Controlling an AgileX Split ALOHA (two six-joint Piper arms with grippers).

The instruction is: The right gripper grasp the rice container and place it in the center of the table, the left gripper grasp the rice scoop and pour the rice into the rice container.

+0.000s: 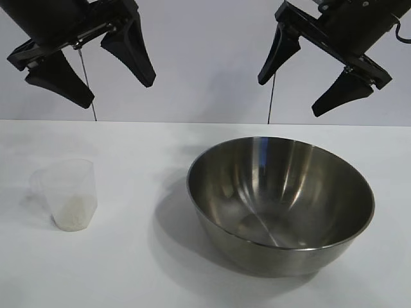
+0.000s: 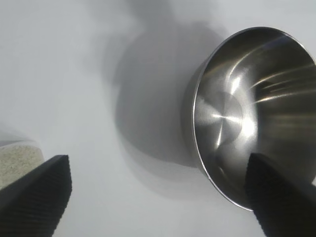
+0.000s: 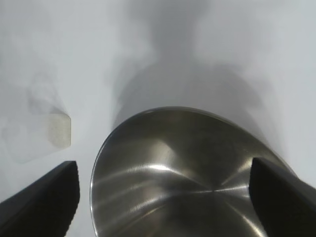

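Steel bowl (image 1: 280, 204) upright on the white worktop (image 1: 128, 269), right of centre in the exterior view, rim level, inside bare and shiny, shadow cast toward the cup side. No contact with either claw.

Plastic cup (image 1: 67, 194) upright on the worktop at the left of the exterior view, well apart from the bowl, bare surface between them. Translucent wall, tab handle on the side away from the bowl. Small heap of rice (image 1: 72, 213) in the bottom of the cup, well below the lip.

Right claw (image 1: 316, 85) hanging in the air above and behind the bowl, angled downward toward it, clear of the rim. Fingers spread wide, nothing between them. In the right wrist view, bowl (image 3: 192, 173) directly ahead between the two fingertips (image 3: 44, 197), rim nearest the claw still apart from both; cup (image 3: 42, 133) faint and off to one side, beyond one fingertip.

Left claw (image 1: 119, 91) hanging in the air above and behind the cup, angled downward and toward the middle of the worktop. Fingers spread wide, nothing held. In the left wrist view, rice (image 2: 17, 163) in the cup seen just at the frame edge beside one fingertip (image 2: 37, 197), cup wall mostly out of frame; bowl (image 2: 252, 113) on the far side, partly behind the other fingertip. Bare worktop (image 2: 98, 74) between the two fingertips, so claw aimed between cup and bowl rather than over the cup.

Thin dark line on the wall behind each claw in the exterior view.
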